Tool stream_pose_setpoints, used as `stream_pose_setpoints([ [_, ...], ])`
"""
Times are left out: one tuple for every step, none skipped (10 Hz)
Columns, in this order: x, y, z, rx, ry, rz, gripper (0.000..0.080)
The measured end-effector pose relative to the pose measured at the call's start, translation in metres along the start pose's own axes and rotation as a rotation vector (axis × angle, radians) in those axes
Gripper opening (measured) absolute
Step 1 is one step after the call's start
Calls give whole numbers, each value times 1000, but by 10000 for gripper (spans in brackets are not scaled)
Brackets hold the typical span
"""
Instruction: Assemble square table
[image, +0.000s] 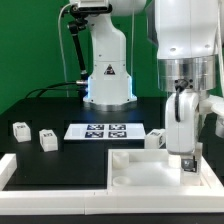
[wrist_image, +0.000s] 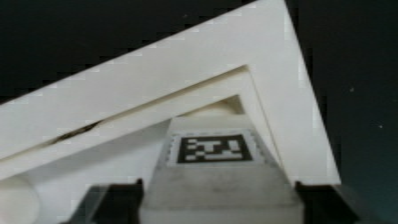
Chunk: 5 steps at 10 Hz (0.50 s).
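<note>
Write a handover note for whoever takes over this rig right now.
Gripper: closed, with a finger on either side of the corner leg.
Parts: the table top lies at the front, on the exterior view's right. The corner leg stands inside one of its corners. Three legs are loose: the far leg and the second leg on the exterior view's left, and the third leg behind the top.
Done: one leg brought to its corner; I cannot tell whether it is seated.
Left: the three loose legs.
</note>
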<state>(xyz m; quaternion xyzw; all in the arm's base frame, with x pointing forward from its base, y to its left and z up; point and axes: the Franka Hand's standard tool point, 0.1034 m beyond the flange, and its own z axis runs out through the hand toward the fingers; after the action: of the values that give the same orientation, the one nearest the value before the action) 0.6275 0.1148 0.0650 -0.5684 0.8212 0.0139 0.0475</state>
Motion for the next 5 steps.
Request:
stream_pose_setpoints([
  [-2, 1, -1, 0, -1, -6, 538],
  [-9, 3, -6, 5, -8, -22, 614],
  [-16, 5, -17, 12, -20, -38, 642],
  [-20, 8, -30, 19, -34, -50, 642],
  [-21, 9, -41, 26, -45, -54, 648],
])
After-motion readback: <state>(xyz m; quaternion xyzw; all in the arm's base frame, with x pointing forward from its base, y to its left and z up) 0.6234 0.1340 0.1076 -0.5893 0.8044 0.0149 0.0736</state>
